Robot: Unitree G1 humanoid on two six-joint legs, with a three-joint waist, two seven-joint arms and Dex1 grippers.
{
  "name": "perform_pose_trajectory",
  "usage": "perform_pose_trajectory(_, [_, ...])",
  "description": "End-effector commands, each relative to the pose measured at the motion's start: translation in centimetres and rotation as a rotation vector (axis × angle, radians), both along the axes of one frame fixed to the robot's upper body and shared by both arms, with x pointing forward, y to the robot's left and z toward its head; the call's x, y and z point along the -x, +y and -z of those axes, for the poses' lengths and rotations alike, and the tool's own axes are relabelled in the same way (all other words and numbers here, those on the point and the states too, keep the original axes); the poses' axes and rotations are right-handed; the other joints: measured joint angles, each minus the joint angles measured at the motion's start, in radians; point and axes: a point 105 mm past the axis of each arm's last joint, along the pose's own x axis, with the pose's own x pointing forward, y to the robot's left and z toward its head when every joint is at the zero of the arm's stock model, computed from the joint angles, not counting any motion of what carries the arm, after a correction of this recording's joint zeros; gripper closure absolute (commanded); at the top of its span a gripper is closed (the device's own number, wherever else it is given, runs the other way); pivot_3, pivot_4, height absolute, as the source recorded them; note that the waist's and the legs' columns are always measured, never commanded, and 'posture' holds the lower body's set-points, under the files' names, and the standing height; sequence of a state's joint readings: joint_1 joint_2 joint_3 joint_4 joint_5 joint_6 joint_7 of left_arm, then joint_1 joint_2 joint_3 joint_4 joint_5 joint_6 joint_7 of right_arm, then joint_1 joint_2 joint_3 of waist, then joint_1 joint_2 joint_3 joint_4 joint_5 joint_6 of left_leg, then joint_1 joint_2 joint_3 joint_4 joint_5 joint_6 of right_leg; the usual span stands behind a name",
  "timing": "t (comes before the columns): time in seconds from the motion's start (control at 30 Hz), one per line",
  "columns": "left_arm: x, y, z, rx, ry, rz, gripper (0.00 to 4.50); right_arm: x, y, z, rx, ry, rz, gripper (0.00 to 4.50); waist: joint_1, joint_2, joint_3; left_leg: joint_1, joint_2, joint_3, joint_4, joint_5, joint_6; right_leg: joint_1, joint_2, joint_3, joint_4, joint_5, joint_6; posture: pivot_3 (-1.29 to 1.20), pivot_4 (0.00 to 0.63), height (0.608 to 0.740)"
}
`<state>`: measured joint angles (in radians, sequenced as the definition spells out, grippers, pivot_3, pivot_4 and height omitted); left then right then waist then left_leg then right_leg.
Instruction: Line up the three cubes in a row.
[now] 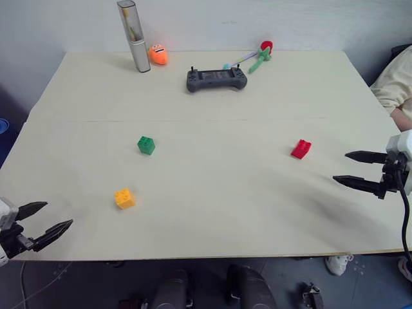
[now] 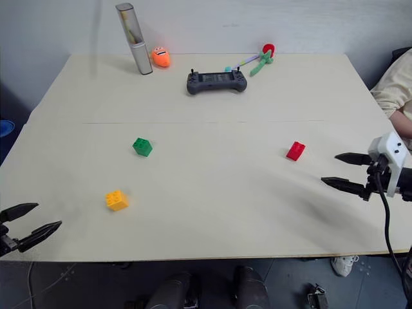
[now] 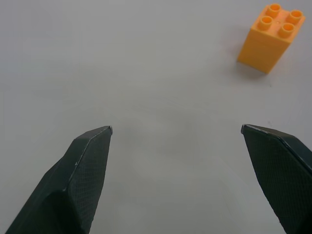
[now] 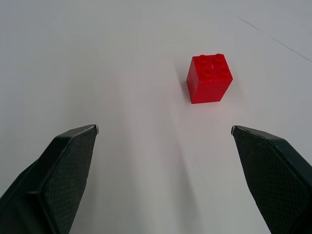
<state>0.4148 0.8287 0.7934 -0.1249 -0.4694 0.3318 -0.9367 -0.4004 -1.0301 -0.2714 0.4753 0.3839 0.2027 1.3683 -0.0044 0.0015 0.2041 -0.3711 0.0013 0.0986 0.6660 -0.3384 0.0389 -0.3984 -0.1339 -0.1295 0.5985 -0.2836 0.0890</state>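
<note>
my left gripper (image 1: 48,217) hangs over the near left corner of the table (image 1: 212,212), fingers spread wide, nothing between them. my right gripper (image 1: 347,168) sits over the right edge of the table, fingers also spread wide and empty, pointing in toward the middle.

the three cubes are scattered, not in a row. green cube (image 1: 146,145) lies left of centre, studs up, a bit turned. yellow-orange cube (image 1: 125,198) is nearer the front edge, toward the left side, closest to my left gripper but apart from it; in the left wrist view it stands ahead of the fingertips and off to one side (image 3: 270,36), studs up. red cube (image 1: 300,149) is on the right half of the table, about as far back as the green one, near my right gripper but not touching; in the right wrist view it stands ahead of the open fingers (image 4: 209,78), studs up.

along the far edge: grey game controller (image 1: 216,79) about mid-edge, a tall clear tube (image 1: 134,35) standing upright near the far left corner, round orange toy (image 1: 158,55) just beside it, and a green and red toy (image 1: 259,56) lying right of the controller. a person's sleeve (image 1: 394,80) shows past the right edge of the table.
</note>
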Motion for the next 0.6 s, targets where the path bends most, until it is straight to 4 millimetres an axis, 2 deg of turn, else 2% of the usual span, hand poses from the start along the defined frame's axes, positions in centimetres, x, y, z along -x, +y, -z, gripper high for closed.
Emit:
perform_pose_trajectory(0.03, [-0.04,-0.26,-1.46,-0.024,-0.063,-0.006,0.04,-0.04,0.23,-0.65,-0.015,-0.023,-0.003,0.00,-0.001,0.000,0.000,0.000,0.000,0.000,0.000,0.000,0.000,0.000,0.000,0.000,0.000,0.000,0.000,0.00,0.150,0.740])
perform_pose_trajectory(0.6, [-0.49,-0.62,-0.59,-0.025,-0.043,-0.020,0.04,-0.01,0.42,-0.60,-0.003,-0.044,0.036,0.00,0.000,0.000,0.000,0.000,0.000,0.001,0.000,0.000,0.000,0.000,0.000,0.000,0.001,0.000,0.000,0.00,0.150,0.740])
